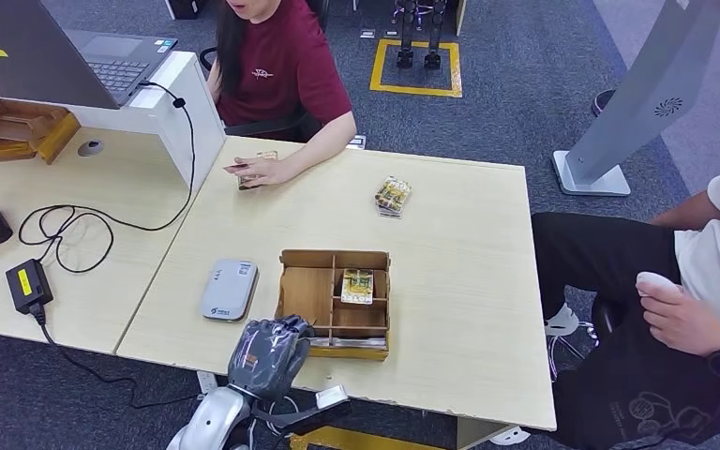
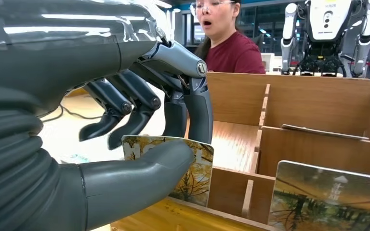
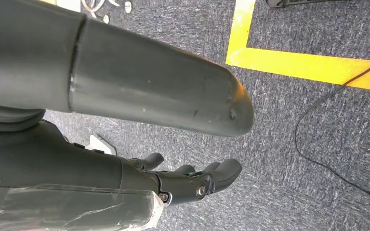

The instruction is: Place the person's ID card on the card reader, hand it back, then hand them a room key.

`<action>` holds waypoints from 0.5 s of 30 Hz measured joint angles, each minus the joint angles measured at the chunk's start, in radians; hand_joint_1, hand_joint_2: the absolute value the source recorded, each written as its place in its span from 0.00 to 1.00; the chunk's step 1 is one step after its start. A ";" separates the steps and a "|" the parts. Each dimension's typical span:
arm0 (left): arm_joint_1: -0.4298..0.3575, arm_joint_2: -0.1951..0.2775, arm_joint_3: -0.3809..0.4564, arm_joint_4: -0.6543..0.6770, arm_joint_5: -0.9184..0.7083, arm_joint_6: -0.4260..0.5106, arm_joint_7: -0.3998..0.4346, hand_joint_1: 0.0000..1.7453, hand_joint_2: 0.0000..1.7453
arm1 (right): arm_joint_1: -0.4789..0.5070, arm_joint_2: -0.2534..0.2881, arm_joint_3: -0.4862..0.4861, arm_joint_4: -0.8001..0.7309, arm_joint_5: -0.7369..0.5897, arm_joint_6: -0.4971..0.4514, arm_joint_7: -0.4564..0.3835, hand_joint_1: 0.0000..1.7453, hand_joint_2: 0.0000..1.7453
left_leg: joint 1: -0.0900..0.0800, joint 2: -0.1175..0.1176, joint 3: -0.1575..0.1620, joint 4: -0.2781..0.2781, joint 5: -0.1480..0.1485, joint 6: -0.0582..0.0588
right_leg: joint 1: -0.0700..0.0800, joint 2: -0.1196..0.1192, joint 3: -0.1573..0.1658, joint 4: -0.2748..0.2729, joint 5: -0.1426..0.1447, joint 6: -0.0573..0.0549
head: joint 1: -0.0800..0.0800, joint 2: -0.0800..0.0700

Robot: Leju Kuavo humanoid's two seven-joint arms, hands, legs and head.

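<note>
My left hand (image 1: pixel 267 352) is at the front left corner of the wooden card box (image 1: pixel 291 292) near the table's front edge. In the left wrist view my left hand (image 2: pixel 139 103) pinches a room key card (image 2: pixel 197 173) with a yellow tree picture, thumb in front and fingers behind it, at the box's front slot. Another key card (image 2: pixel 327 202) stands beside it, and one more (image 1: pixel 357 286) lies in a middle compartment. The grey card reader (image 1: pixel 229 289) lies left of the box. The person across the table has a hand on yellow-patterned key cards. My right hand (image 3: pixel 192 180) hangs over the floor, fingers apart and holding nothing.
A wrapped pack of cards (image 1: pixel 393 196) lies at mid table. A laptop (image 1: pixel 103 47), a looping cable (image 1: pixel 66 230) and a black adapter (image 1: pixel 28 284) are on the left desk. A second person (image 1: pixel 703 281) sits at the right, close to the table edge.
</note>
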 joint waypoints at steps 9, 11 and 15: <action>-0.004 -0.011 0.020 -0.092 0.095 -0.020 -0.041 1.00 1.00 | 0.000 0.000 -0.003 0.000 0.003 0.000 0.004 0.00 0.00 | 0.000 0.000 0.000 0.000 0.000 0.000 | 0.000 0.000 0.000 0.000 0.000 0.000 | 0.000 0.000; -0.012 -0.014 0.022 -0.140 0.093 -0.031 -0.038 1.00 1.00 | 0.000 0.000 -0.006 0.000 0.004 0.000 0.006 0.00 0.00 | 0.000 0.000 0.000 0.000 0.000 0.000 | 0.000 0.000 0.000 0.000 0.000 0.000 | 0.000 0.000; -0.037 -0.016 0.023 -0.263 0.080 -0.044 -0.021 1.00 1.00 | 0.000 0.000 -0.010 0.000 0.005 0.000 0.011 0.00 0.00 | 0.000 0.000 0.000 0.000 0.000 0.000 | 0.000 0.000 0.000 0.000 0.000 0.000 | 0.000 0.000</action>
